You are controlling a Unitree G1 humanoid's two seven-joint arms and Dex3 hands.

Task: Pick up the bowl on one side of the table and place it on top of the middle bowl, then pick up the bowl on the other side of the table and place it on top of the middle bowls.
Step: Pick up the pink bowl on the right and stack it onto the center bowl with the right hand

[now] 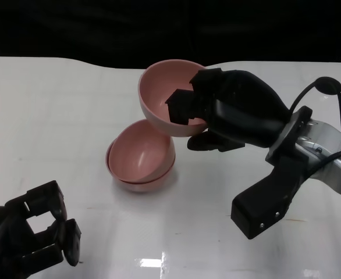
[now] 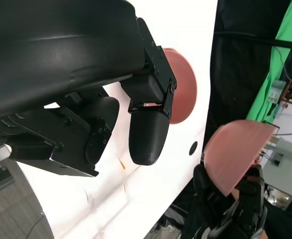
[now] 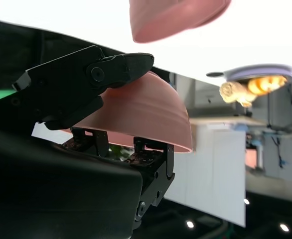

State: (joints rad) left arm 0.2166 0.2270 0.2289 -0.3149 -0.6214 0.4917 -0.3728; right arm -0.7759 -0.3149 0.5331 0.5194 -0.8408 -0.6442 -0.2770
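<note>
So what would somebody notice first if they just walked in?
Probably the right robot hand holding a pink bowl tilted in the air, just behind the stacked pink bowls at the table's middle. Then the left robot hand, holding nothing, low at the near left corner.

Bright overhead light; glare on the table [image 1: 150,263] near the left hand [image 1: 28,238]; wrist views overexposed, close parts blurred

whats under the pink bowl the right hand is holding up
The black right hand holds a pink plastic bowl tilted over the stacked pink bowls on the white table. Whether they touch is unclear.
</note>
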